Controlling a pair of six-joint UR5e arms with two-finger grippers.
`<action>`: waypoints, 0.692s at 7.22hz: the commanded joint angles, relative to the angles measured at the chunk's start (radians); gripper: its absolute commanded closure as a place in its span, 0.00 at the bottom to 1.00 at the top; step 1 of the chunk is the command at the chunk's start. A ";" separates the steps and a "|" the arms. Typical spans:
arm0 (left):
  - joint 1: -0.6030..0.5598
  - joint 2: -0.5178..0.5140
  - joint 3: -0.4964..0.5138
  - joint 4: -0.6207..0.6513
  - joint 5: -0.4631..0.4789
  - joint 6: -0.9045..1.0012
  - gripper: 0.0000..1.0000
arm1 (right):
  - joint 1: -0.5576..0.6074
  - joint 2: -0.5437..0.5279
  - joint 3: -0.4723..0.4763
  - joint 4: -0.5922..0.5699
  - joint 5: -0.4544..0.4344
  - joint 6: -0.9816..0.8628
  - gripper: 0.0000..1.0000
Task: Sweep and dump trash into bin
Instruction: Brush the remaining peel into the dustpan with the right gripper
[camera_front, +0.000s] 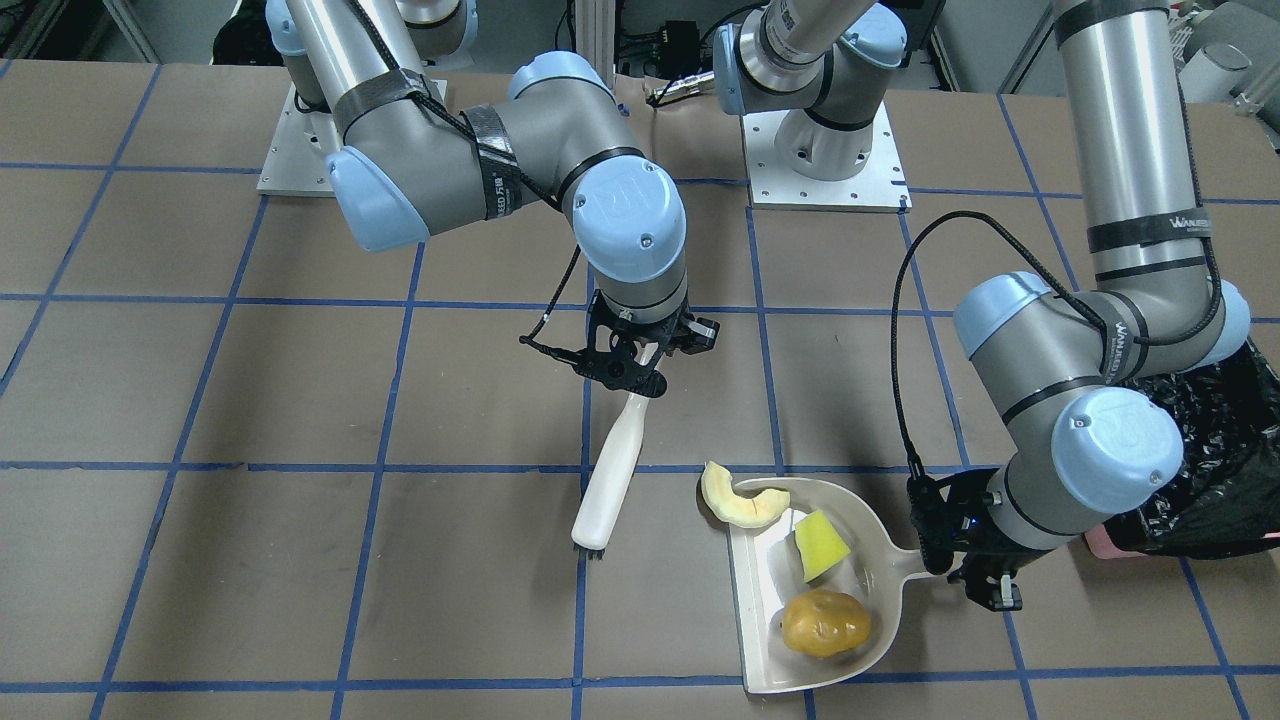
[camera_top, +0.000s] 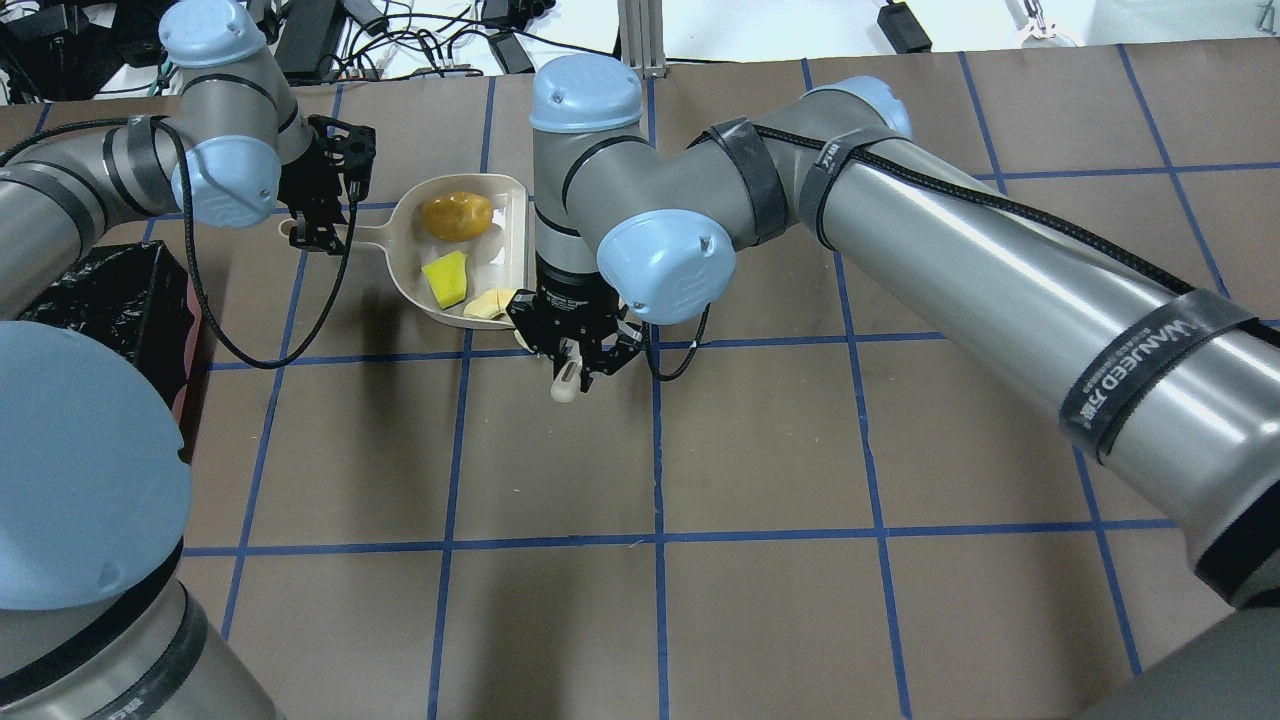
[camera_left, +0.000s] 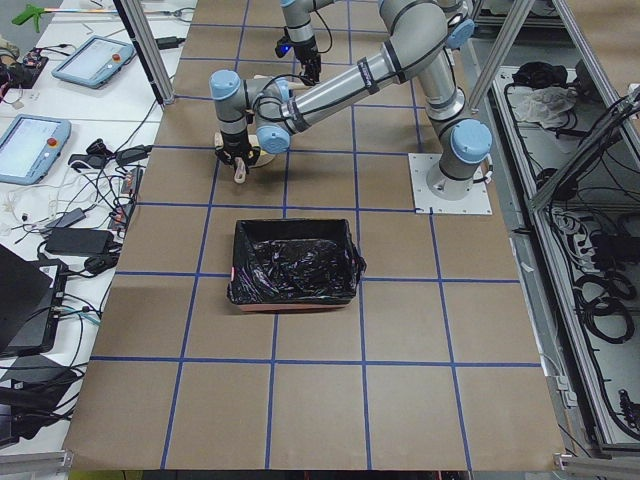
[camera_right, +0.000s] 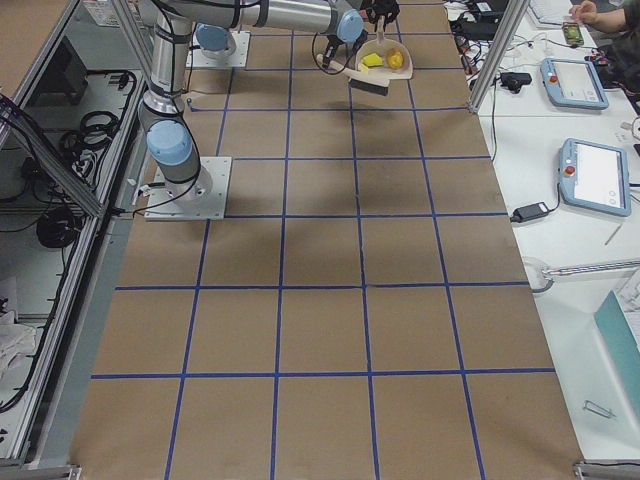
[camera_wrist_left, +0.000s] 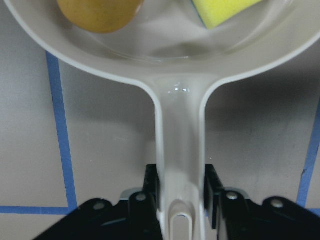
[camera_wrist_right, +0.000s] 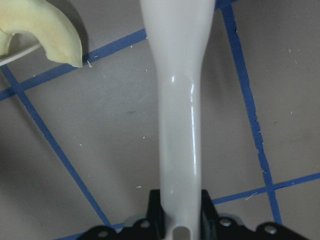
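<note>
At the far left of the overhead view, the bin (camera_top: 110, 290) shows only as a black corner behind the left arm. The left side view alone shows it whole (camera_left: 295, 262), open-topped on the table (camera_top: 760, 450). Next comes the left gripper (camera_top: 312, 238), and its wrist camera makes plain that its fingers (camera_wrist_left: 150, 182) are pressed against both sides of the pan (camera_top: 400, 245) handle. The pan lies flat, its mouth facing away from that gripper. Inside it the lump (camera_top: 457, 215) sits on the far side and the wedge (camera_top: 446, 279) on the near side, apart from each other. The slice (camera_top: 490, 303) lies across the corner of the pan's lip; the front view shows one end of it out on the table. Just right of the slice the right gripper (camera_top: 585, 365) points down, clamped on the top of the white brush (camera_top: 565, 385), of which the overhead view gives only the handle end. The front view shows the whole brush tilted, its dark bristles (camera_front: 590, 548) low and apart from the pan; whether they touch the table I cannot tell.
</note>
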 joint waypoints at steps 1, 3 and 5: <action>0.000 0.000 0.000 0.000 0.000 0.000 0.82 | 0.001 -0.001 0.008 0.002 0.001 0.023 1.00; 0.000 0.000 0.000 0.001 0.000 0.000 0.82 | 0.004 -0.004 0.017 0.002 0.001 0.078 1.00; 0.000 0.000 0.000 0.000 -0.002 0.000 0.82 | 0.012 -0.005 0.017 0.000 0.013 0.125 1.00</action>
